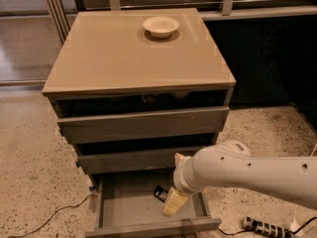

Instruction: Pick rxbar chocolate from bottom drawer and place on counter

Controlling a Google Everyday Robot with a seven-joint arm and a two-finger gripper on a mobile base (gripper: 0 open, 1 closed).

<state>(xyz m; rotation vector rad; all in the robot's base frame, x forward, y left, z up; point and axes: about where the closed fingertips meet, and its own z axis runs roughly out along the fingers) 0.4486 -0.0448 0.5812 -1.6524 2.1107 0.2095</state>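
Rxbar chocolate [159,193] lies down in the bottom drawer [130,209], which is pulled out and open. The bar sits flat on the drawer floor, about in the middle and a bit toward the right edge as I look at it. One end of it is hidden.

The gripper [173,203] is down inside the drawer, right at the hidden end of the bar, on the side nearer the drawer's front edge. It points down and slants. The jaws look like two pale fingers from where I stand, spread wide apart and not holding the bar. The big white arm [247,170] reaches in from the right.

I think this is the picking-up step. The bar is not lifted yet. Next the jaws need to close on the bar, then lift it straight up so it clears the drawer above.

After that it goes up to the tan surface [124,58] on top. A white bowl [161,26] sits near the back edge there, so the front part looks like the easy spot.
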